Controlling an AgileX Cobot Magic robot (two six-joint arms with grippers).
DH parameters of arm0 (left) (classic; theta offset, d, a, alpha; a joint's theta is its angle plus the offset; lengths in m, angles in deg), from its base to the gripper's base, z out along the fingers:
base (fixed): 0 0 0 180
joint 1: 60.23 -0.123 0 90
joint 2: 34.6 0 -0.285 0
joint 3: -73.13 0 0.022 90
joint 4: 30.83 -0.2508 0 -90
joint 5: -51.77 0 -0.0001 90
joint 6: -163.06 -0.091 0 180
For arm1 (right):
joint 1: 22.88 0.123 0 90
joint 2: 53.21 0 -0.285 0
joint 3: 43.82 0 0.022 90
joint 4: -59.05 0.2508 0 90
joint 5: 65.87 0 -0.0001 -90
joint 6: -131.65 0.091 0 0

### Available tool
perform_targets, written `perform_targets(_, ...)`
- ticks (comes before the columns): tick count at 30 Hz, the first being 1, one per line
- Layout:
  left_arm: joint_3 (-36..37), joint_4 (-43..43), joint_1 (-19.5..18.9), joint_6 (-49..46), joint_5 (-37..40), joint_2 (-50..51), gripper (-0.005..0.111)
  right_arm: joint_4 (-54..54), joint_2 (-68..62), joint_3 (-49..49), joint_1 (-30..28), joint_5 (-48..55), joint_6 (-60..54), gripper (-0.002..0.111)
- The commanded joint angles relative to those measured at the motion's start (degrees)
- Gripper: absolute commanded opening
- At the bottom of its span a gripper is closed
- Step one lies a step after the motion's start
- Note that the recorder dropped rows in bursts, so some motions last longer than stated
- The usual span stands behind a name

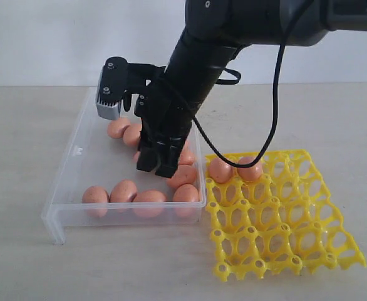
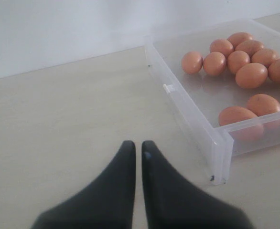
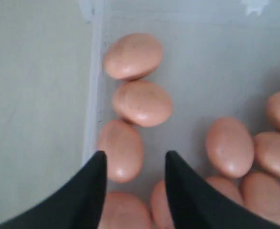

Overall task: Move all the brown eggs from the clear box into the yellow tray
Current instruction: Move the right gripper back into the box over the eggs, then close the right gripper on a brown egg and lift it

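white letters "Pi", cut off, on the dark arm [image 1: 352, 19]

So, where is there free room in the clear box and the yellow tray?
Yellow tray: all cells free except two in the back row near the clear box. Box: bare floor on its left in the exterior view, between the front row of brown eggs and the back cluster. Crowded under the right gripper.

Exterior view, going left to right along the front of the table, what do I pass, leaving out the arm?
Left wall of the clear box → four brown eggs along its front wall → two more brown eggs seated in tray cells → the empty cells of the yellow tray.
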Motion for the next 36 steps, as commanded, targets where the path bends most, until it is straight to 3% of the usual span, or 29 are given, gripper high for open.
perform_targets(1, 0.2, 0.0, -0.2, 0.6, -0.2, -0.2, 0.004, 2.1, -1.2, 0.5, -0.1, -11.4, -3.4, 0.06)
perform_targets(9, 0.2, 0.0, -0.2, 0.6, -0.2, -0.2, 0.004, 2.5, -8.6, 0.5, 0.0, -18.7, -3.4, 0.061)
perform_targets(21, 0.2, 0.0, -0.2, 0.6, -0.2, -0.2, 0.004, -6.6, -15.2, 0.5, 0.0, -30.0, -2.8, 0.061)
perform_targets(29, 0.2, 0.0, -0.2, 0.6, -0.2, -0.2, 0.004, -7.7, -17.2, 0.5, -0.1, -30.9, -2.7, 0.06)
perform_targets(33, 0.2, 0.0, -0.2, 0.6, -0.2, -0.2, 0.004, -7.7, -17.7, 0.5, -0.1, -30.9, -2.5, 0.043)
perform_targets(36, 0.2, 0.0, -0.2, 0.6, -0.2, -0.2, 0.004, -7.7, -17.7, 0.5, -0.1, -30.9, -2.1, 0.016)
